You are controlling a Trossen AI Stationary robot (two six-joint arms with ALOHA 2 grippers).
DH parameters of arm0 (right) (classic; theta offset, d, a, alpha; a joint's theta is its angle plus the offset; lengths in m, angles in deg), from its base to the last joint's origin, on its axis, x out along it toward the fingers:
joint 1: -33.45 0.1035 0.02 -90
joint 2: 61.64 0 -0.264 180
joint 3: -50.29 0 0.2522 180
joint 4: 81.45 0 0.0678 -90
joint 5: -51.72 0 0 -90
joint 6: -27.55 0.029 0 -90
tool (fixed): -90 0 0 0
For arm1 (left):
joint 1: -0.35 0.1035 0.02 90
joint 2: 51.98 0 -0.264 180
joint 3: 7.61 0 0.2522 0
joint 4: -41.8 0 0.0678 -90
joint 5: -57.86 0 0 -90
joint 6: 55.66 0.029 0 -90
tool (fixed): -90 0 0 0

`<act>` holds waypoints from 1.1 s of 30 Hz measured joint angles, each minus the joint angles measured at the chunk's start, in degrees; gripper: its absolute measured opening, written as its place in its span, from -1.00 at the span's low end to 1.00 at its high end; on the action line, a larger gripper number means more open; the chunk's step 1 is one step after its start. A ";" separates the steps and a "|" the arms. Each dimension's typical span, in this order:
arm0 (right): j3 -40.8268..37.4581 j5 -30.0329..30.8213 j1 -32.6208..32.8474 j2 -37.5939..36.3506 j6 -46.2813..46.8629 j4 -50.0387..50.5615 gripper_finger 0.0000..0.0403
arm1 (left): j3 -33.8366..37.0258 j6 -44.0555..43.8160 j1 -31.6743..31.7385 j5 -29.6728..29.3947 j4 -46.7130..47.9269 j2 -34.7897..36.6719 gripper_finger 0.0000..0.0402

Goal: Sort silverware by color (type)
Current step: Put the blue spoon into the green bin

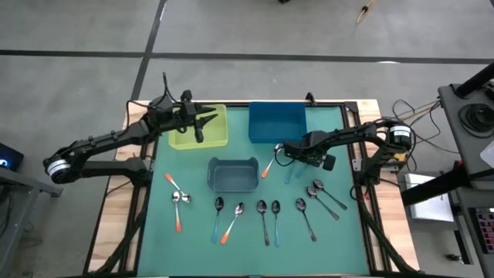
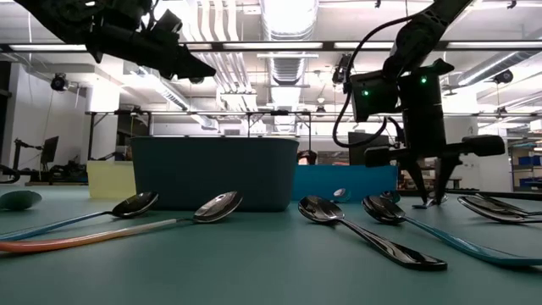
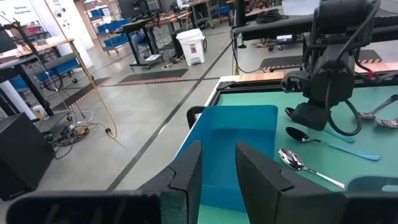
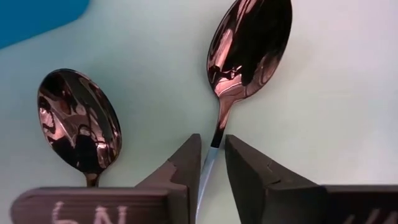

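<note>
Right pincer (image 4: 212, 163): closing around blue spoon (image 4: 249, 53) neck, centre-right of high view, on table (image 1: 340, 232).
Left pincer (image 3: 216, 168): slightly apart, empty, over yellow bin (image 1: 216, 139).
Risk: thin handle slips; neighbouring spoon (image 4: 79, 121) gets nudged.

The high view looks straight down on the green table mat (image 1: 340, 232). The low view faces level across it. Both show the grey plastic bin (image 1: 232, 174).

Even, bright light falls from long ceiling strip lamps (image 2: 284, 17); the shiny metal spoon bowls (image 4: 249, 46) mirror it as glare. The green worktop (image 1: 193, 239) shows faint shadows, perhaps softened by blur.
</note>
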 joint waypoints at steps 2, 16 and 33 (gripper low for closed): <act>-0.02 -0.10 0.01 0.00 -0.27 0.07 -0.74 | 0.00 0.00 0.00 0.00 0.00 0.01 -0.61; -0.15 -0.91 0.02 -0.02 -1.46 0.90 -0.94 | 0.00 -0.02 0.00 0.04 0.00 0.22 -0.61; -0.46 0.34 -0.11 -6.59 -1.86 7.37 -0.95 | 0.00 -0.63 0.00 0.11 0.01 1.56 -0.61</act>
